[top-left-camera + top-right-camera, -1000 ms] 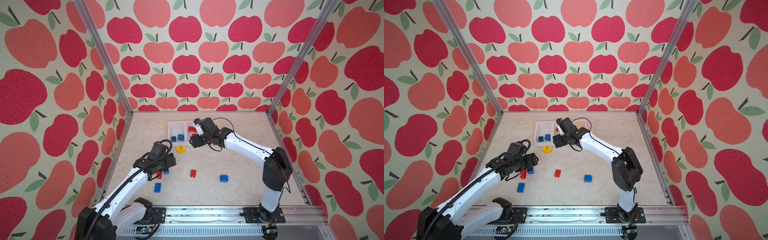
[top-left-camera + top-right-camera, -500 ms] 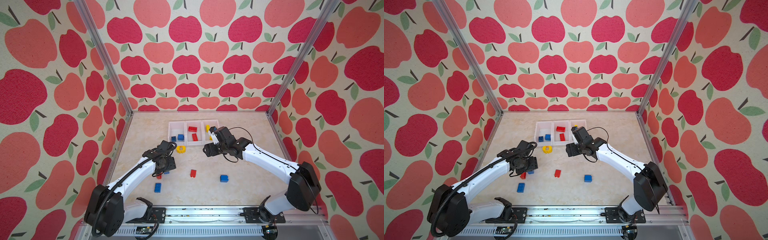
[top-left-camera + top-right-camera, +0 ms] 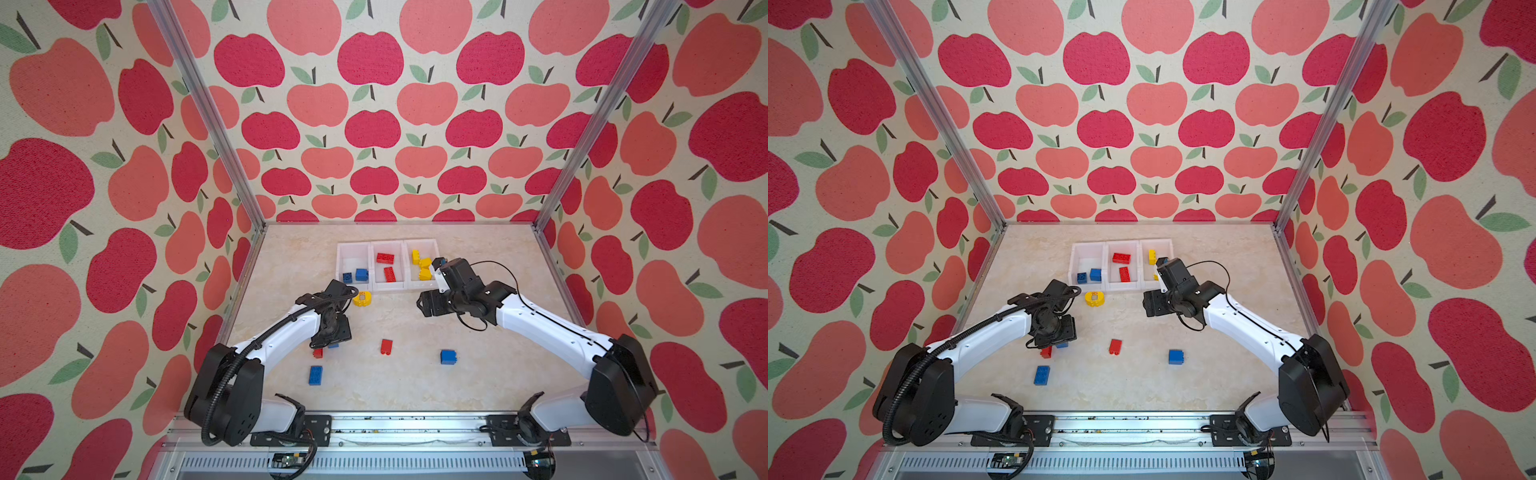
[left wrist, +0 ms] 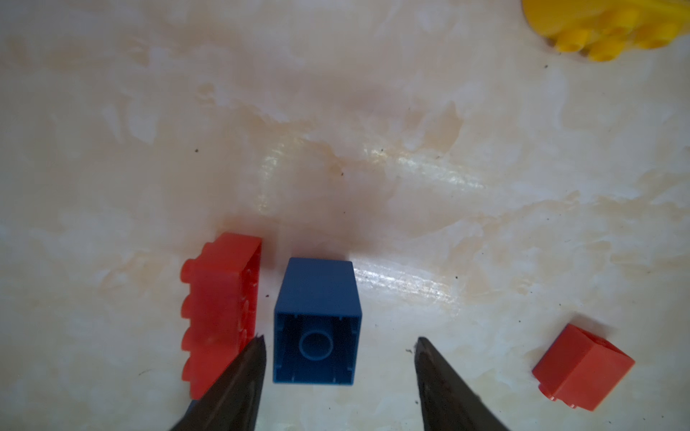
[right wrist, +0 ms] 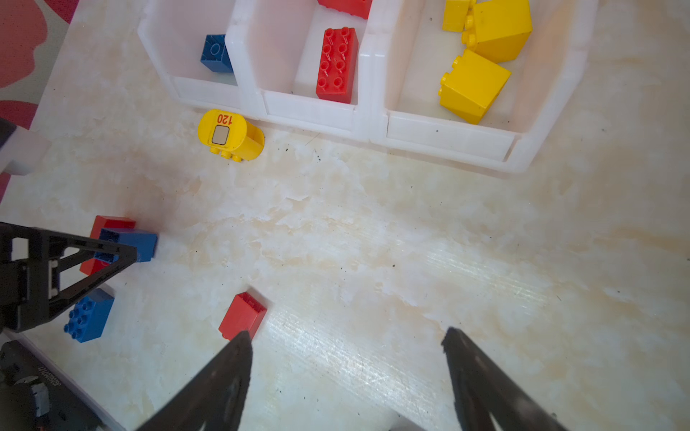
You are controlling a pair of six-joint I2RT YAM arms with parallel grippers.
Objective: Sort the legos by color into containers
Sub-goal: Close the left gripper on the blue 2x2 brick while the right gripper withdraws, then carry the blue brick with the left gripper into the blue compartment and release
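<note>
Clock directions are read in a top view from the middle of the table [image 3: 478,245], with 12 toward the back wall.

The left claw [image 4: 339,343] is low at 9 o'clock. Its jaws are released and stand astride a blue brick [image 4: 317,324]. That brick lies upside down on the table, hollow underside toward the wrist camera. One fingertip [image 4: 257,350] is just beside the brick. The other stands apart from it, with bare table between (so nothing is gripped). A red oblong [image 4: 220,309] lies on its side at the blue brick's 8 o'clock, with a narrow gap between them.

The right claw [image 5: 345,334] hovers over the table at 2 o'clock, near the bins [image 3: 388,286]. Its jaws are spread and empty.

The bins sit in a row at 12 o'clock.
- The left bin [image 3: 353,255] holds two blue legos [image 3: 361,274].
- The middle bin [image 3: 400,259] holds two red legos [image 3: 385,258].
- The right bin [image 3: 430,247] holds three yellow legos [image 5: 474,86].

Loose on the table:
- A yellow drum [image 3: 362,298] marked 120 lies at 10 o'clock, just in front of where the left and middle bins join. I cannot tell whether it touches them.
- A red brick [image 3: 386,346] lies at 6 o'clock.
- A blue cube [image 3: 447,356] lies at 4 o'clock.
- A blue oblong [image 3: 316,375] lies at 8 o'clock, studs up.
</note>
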